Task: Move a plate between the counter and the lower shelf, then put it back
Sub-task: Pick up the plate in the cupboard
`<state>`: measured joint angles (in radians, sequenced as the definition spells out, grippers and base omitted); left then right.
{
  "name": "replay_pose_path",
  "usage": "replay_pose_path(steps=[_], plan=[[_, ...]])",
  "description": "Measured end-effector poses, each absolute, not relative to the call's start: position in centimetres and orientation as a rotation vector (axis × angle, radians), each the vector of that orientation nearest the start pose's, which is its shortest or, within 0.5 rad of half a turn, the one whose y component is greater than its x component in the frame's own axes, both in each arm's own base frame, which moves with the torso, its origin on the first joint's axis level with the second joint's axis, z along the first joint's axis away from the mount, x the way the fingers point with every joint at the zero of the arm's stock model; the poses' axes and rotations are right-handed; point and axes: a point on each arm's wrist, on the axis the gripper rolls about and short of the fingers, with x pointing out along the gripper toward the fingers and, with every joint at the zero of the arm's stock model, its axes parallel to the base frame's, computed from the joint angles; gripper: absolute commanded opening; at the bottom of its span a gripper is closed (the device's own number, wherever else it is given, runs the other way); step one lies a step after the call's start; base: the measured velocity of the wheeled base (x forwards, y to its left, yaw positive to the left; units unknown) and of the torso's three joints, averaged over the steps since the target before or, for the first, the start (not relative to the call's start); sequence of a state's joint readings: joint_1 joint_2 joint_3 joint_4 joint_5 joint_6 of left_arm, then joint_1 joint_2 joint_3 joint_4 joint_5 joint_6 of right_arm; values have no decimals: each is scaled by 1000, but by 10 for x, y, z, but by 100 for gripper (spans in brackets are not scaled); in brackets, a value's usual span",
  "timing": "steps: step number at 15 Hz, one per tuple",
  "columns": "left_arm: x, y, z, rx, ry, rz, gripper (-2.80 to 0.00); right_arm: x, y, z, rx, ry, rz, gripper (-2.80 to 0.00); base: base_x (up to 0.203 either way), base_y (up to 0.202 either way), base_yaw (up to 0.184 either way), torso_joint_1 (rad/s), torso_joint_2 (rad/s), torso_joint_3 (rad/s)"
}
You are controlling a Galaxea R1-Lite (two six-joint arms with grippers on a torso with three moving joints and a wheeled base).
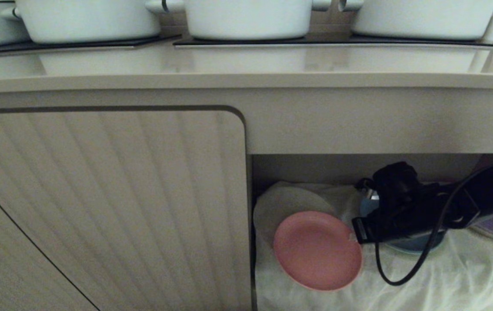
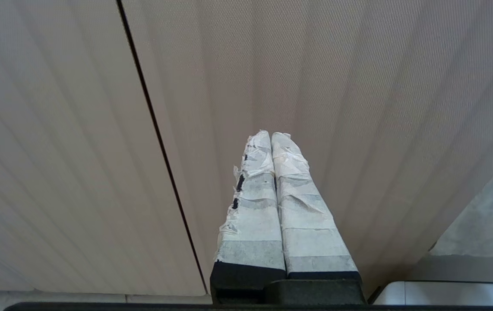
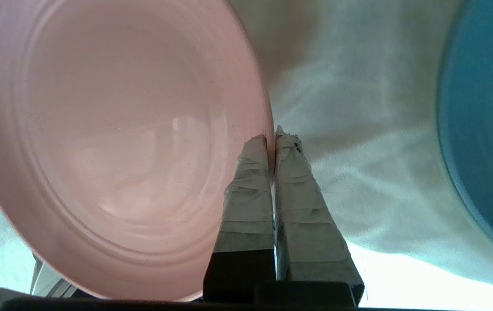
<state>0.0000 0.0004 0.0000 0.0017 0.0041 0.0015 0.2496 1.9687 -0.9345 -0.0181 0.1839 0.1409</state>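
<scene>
The plate (image 1: 317, 249) is held tilted in the lower shelf (image 1: 402, 276), its rim clamped at three o'clock between the closed jaws of the right gripper (image 1: 355, 235). The counter (image 1: 246, 65) lies at twelve o'clock, overhead. The left gripper (image 2: 271, 142) is kept clenched, empty, before the cabinet door (image 2: 337, 86).

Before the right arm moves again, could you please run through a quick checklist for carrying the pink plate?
1. Right end effector shut on the plate rim: ok.
2. Plate in one piece, nothing on it: ok.
3. Plate lifted off the shelf cloth: cannot tell.
4. Blue plate apart from the held plate: ok.
5. Counter front strip bare for placing: ok.
6. Left end effector shut, facing the cabinet door, out of the way: ok.
</scene>
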Motion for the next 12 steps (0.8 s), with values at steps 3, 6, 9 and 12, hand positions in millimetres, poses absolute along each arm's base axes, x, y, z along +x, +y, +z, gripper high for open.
replay_pose_path(steps=[3,6,9,12], plan=[[-23,0,75,2,2,4,-280,303,78,82,97,1052,314,-280,0,0,0,0,0,0],[-23,0,75,1,2,4,-280,293,74,85,103,1052,308,-280,0,0,0,0,0,0],[-23,0,75,2,2,4,-280,285,72,88,107,1048,308,-280,0,0,0,0,0,0],[-23,0,75,2,2,4,-280,276,67,91,113,1049,298,-280,0,0,0,0,0,0]])
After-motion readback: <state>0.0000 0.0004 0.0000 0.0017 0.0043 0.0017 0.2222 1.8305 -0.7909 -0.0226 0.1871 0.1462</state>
